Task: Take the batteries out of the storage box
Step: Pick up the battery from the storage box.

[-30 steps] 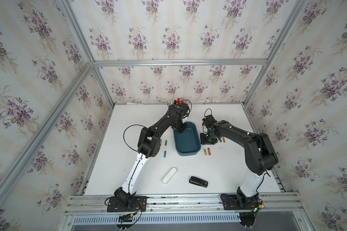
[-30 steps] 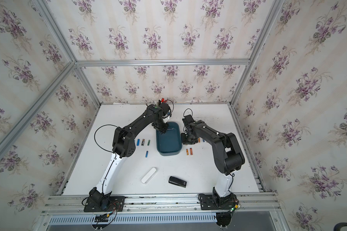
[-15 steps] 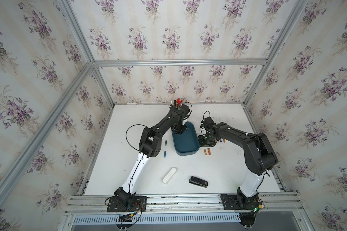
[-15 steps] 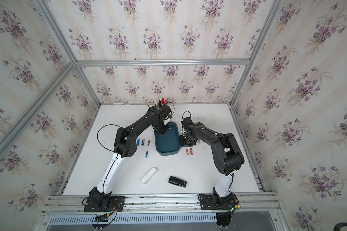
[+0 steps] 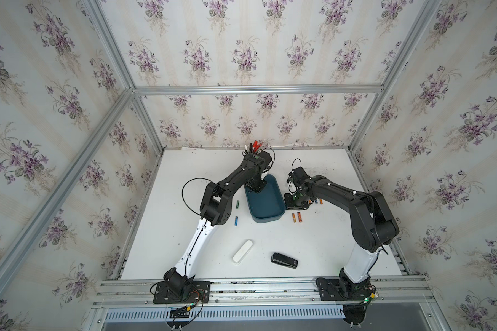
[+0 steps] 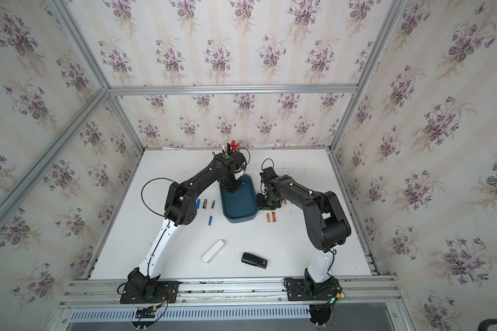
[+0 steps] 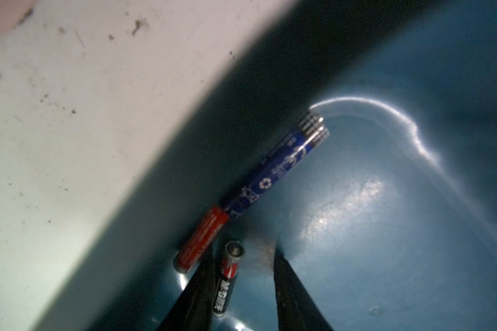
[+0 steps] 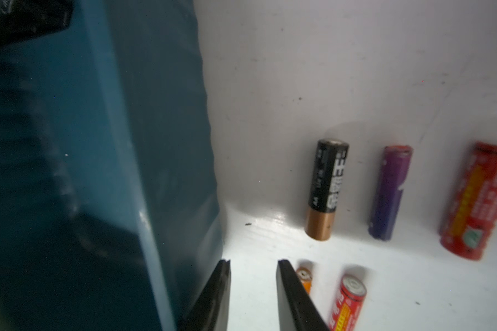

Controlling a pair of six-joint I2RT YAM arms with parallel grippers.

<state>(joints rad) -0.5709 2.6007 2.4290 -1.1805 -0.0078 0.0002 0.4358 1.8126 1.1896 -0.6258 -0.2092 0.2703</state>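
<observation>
Box (image 5: 266,206) nudged toward left edge of worktop (image 5: 327,243), we see left gripper (image 7: 244,255) parted astride battery (image 7: 227,282), right gripper (image 8: 253,263) parted, empty

top views bright, edges bowed — wrist views dim, blurred, glare on storage box (image 7: 342,206)

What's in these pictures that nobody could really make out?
- Both top views: the box's far end, covered by the left arm; battery count inside unknown.
- Right wrist view: orange battery, mostly behind the right end effector; red battery, cut by the edge.
- Both top views: battery labels, too small.
</observation>
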